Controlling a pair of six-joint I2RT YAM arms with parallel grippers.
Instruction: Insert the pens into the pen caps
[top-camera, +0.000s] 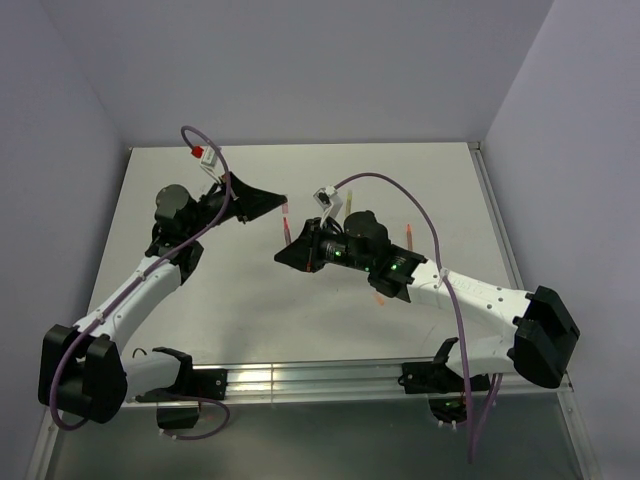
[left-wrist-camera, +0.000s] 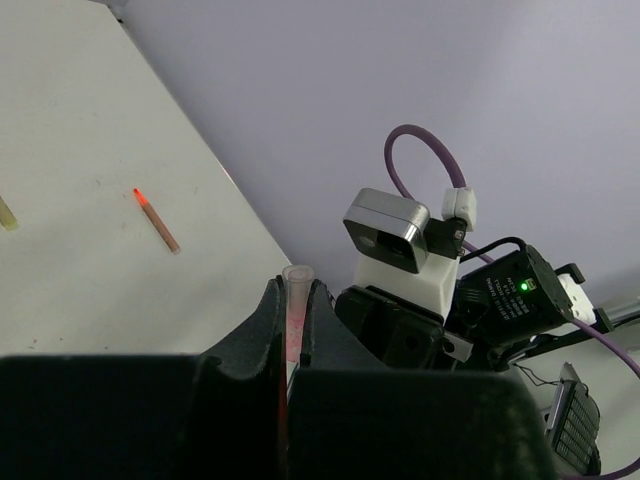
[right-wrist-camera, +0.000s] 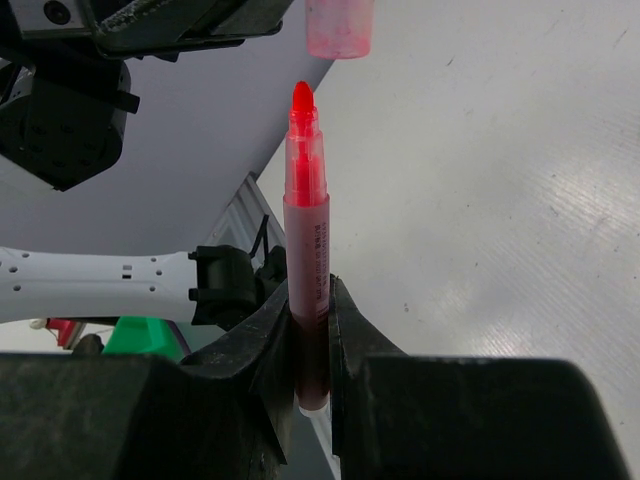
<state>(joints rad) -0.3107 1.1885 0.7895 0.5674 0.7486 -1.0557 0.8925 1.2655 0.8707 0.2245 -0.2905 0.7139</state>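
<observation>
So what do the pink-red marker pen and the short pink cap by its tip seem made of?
Pink-red marker pen: probably plastic, smooth and semi-translucent; light glows through its barrel. Short pink cap: likely frosted translucent plastic; its speckled pink wall lets light through.

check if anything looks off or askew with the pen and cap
Slightly askew: in the right wrist view the pink cap held by the left gripper sits off to one side of the tip of the pink-red pen in the right gripper, not in line. Nothing looks spilled or damaged.
</observation>
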